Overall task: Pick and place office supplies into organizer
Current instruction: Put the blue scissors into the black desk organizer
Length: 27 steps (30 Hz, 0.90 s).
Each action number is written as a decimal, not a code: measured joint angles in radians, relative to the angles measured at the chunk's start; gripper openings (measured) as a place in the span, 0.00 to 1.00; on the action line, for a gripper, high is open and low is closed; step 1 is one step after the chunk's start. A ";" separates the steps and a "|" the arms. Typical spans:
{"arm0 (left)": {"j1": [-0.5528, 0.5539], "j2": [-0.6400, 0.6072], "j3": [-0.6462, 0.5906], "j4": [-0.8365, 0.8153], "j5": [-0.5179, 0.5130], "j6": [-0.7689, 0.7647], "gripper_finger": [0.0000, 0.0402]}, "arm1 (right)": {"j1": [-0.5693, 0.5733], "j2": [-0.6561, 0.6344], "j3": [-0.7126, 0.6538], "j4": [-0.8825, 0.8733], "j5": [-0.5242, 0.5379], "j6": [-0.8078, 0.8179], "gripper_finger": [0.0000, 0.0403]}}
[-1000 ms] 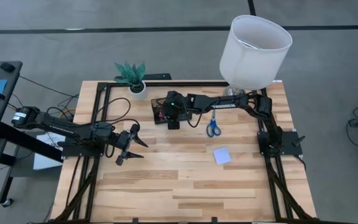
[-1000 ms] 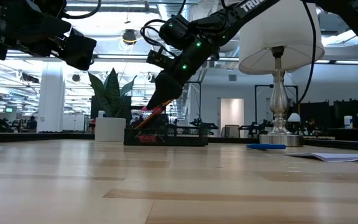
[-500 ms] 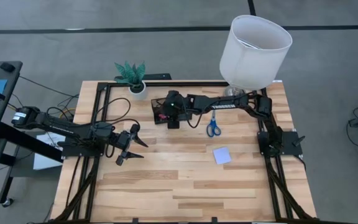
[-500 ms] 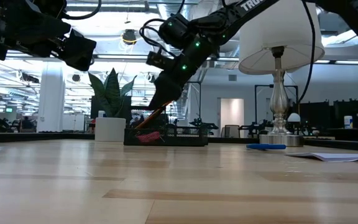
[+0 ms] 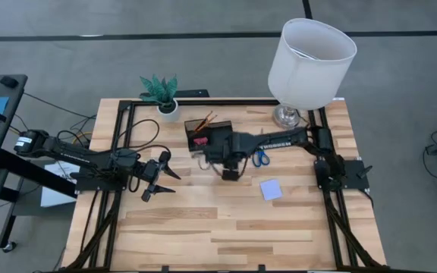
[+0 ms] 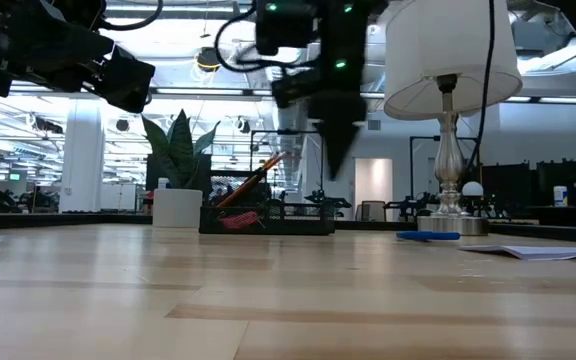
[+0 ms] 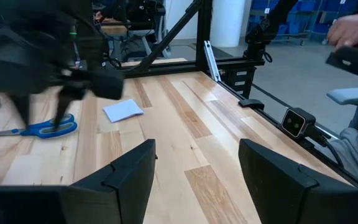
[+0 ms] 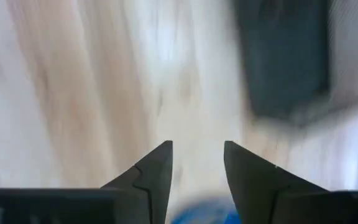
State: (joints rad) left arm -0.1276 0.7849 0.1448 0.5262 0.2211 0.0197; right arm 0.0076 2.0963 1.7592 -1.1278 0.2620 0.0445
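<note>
The black organizer is sitting toward the back of the table, just to the right of the small potted plant, with two orange pencils leaning up out of its cup section and something pink lying in it. The right gripper is hanging in the air just beside the organizer's front corner, its fingers parted a little and holding nothing. The blue-handled scissors are lying flat between the organizer and the lamp, and the pale blue note pad is resting farther forward. The left gripper is waiting well off to the organizer's other side, spread wide and empty.
</note>
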 joint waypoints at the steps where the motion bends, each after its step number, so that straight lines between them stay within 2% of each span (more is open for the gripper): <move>1: 0.000 0.000 0.000 0.000 0.000 0.004 0.56 | 0.019 0.000 0.000 -0.061 -0.001 0.064 0.35; 5: 0.000 0.000 0.000 0.000 0.000 0.008 0.56 | 0.092 0.001 -0.021 -0.251 0.029 0.295 0.36; 10: 0.000 0.000 0.000 0.001 0.000 0.008 0.56 | 0.192 0.002 -0.030 -0.438 0.134 0.558 0.36; 19: 0.000 0.000 0.000 0.002 0.000 0.008 0.56 | 0.376 0.001 -0.041 -0.432 0.428 0.767 0.35; 24: 0.000 0.000 0.000 0.002 0.000 0.007 0.56 | 0.445 0.001 -0.173 -0.442 0.511 0.958 0.36; 27: 0.000 0.000 0.000 0.002 0.000 0.006 0.56 | 0.491 0.001 -0.286 -0.407 0.514 1.067 0.36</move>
State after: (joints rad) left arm -0.1277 0.7849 0.1448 0.5278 0.2212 0.0257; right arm 0.4983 2.0975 1.4728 -1.5353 0.7763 1.1116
